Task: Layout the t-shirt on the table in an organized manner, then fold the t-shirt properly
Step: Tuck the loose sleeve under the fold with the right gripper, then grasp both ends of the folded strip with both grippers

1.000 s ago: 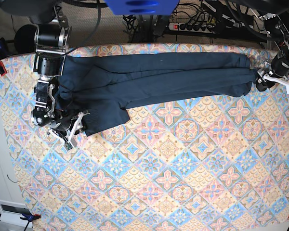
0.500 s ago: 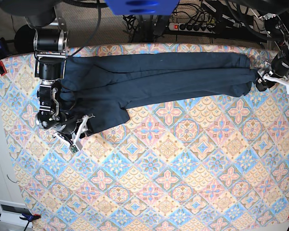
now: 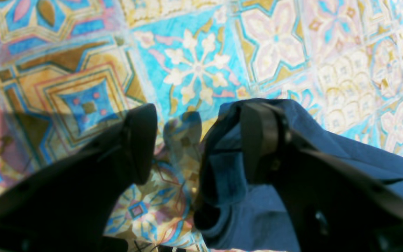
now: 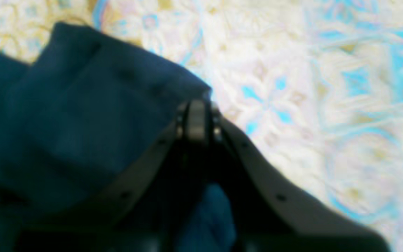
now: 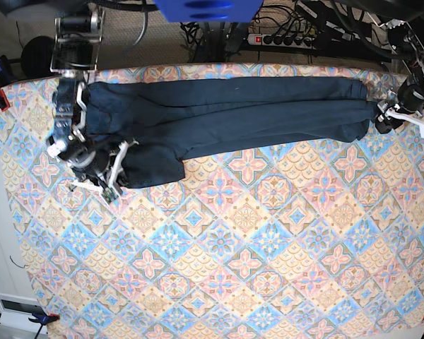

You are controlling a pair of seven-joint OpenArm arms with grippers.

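shirt (image 5: 219, 113) is limp and light: right gripper (image 4: 197, 120) pinched shut on its hem, left gripper (image 3: 194, 140) gaping, one finger on cloth.

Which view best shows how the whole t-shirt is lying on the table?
The base view: the t-shirt shows end to end, stretched along the table's far edge. The left wrist view catches only a bunched end beside one finger; the right wrist view shows a blurred corner at the right gripper.
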